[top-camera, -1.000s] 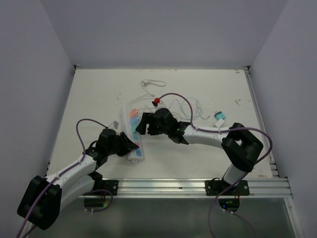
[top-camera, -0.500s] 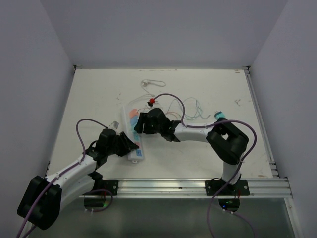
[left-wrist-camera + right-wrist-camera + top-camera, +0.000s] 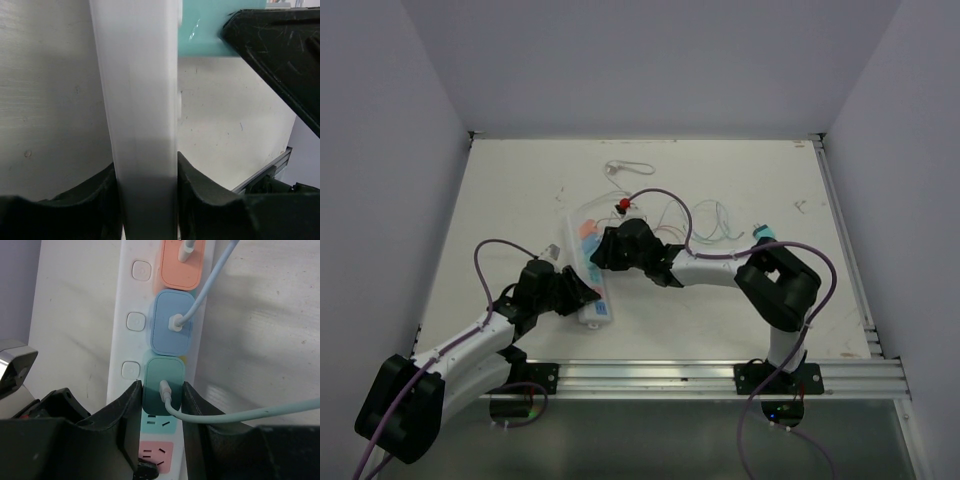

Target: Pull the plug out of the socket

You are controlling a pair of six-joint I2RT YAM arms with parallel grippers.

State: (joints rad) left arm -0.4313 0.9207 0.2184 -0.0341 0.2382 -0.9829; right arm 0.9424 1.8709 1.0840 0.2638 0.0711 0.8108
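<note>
The right gripper (image 3: 162, 407) is closed on a green rectangular plug (image 3: 165, 377). Its two black fingers (image 3: 129, 407) press against the plug's left and right sides. The plug sits seated in the long white plastic power strip (image 3: 127, 290), and a pale green cable (image 3: 250, 415) runs from its face off to the right. Just beyond it along the strip are a light blue plug (image 3: 171, 322) and then an orange plug (image 3: 182, 260), each beside a small white square button (image 3: 135, 320). A bare teal outlet and a pink outlet (image 3: 155, 452) lie on the near side, under the gripper.

The left gripper (image 3: 147, 200) is clamped across the strip's thickness near its near end, with a finger on the outlet face and one on the underside.

In the top view the strip lies on the pale table (image 3: 500, 200), left of centre, between the two arms.
</note>
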